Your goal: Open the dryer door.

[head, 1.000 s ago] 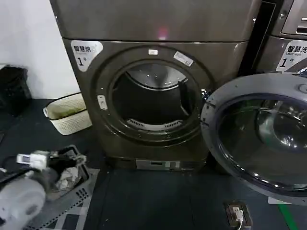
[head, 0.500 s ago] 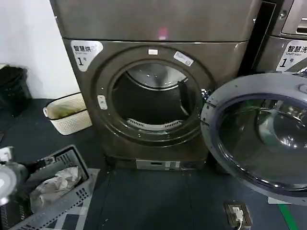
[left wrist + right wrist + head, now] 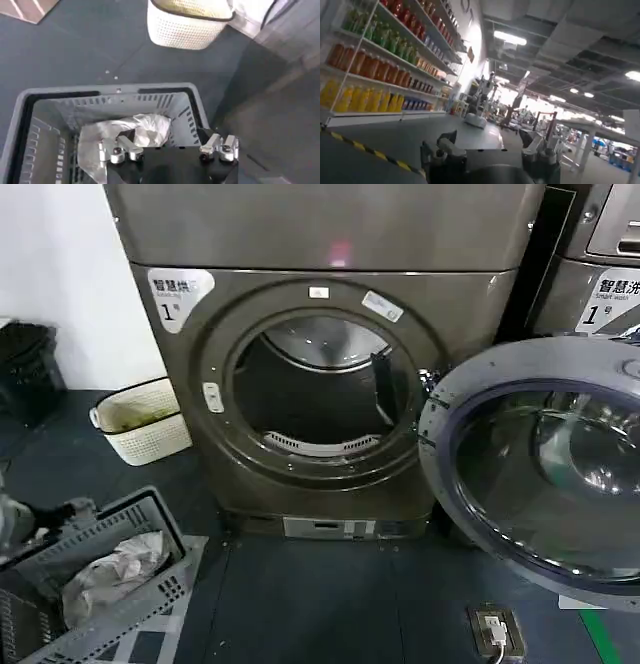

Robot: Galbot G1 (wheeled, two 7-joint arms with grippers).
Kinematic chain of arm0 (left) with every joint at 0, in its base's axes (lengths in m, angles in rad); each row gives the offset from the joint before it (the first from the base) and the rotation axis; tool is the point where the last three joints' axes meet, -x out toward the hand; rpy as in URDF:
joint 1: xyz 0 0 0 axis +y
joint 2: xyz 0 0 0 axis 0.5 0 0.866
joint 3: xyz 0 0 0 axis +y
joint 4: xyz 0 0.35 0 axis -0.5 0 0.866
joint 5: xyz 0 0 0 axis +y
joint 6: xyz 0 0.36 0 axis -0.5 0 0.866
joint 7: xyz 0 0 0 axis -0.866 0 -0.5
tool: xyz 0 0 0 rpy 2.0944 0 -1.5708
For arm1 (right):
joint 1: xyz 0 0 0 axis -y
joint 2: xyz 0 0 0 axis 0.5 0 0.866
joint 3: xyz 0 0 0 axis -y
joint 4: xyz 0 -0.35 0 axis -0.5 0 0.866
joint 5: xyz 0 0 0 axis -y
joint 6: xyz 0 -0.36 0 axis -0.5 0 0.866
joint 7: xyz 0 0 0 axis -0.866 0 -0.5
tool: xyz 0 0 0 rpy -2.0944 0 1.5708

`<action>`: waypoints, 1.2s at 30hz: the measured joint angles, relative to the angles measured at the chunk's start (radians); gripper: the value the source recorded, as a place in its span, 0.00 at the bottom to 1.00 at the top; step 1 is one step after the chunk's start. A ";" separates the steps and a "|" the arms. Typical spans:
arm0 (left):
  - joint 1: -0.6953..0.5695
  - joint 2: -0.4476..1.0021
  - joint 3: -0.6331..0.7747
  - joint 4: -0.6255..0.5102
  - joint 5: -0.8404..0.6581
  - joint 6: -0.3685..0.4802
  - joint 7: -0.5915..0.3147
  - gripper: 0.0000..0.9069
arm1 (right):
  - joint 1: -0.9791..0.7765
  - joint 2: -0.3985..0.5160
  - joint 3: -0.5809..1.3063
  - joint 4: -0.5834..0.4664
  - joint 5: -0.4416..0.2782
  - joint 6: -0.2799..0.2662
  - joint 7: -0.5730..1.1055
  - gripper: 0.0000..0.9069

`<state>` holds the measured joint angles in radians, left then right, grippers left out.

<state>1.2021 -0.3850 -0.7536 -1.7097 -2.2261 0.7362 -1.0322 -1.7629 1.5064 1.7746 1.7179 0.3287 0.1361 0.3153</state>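
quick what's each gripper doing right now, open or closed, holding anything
Left gripper: open, holding nothing, above the grey laundry basket.
Right gripper: open, holding nothing, pointed out at the room.

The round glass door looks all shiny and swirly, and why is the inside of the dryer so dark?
In the head view, the open dryer door has curved glass that mirrors the room as bright glints and bent shapes. The drum is deep and shaded, so light catches just its upper back wall. In the right wrist view, ceiling lights glare white.

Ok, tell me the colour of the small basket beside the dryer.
Cream-white basket with a perforated wall; the left wrist view shows it best.
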 joint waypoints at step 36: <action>0.033 -0.026 -0.026 0.052 0.040 0.000 -0.012 1.00 | -0.001 0.003 -0.009 -0.013 0.000 0.029 -0.022 1.00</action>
<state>1.2353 -0.4109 -0.7797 -1.6579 -2.1862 0.7363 -1.0441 -1.7635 1.5090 1.7656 1.7045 0.3288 0.1649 0.2928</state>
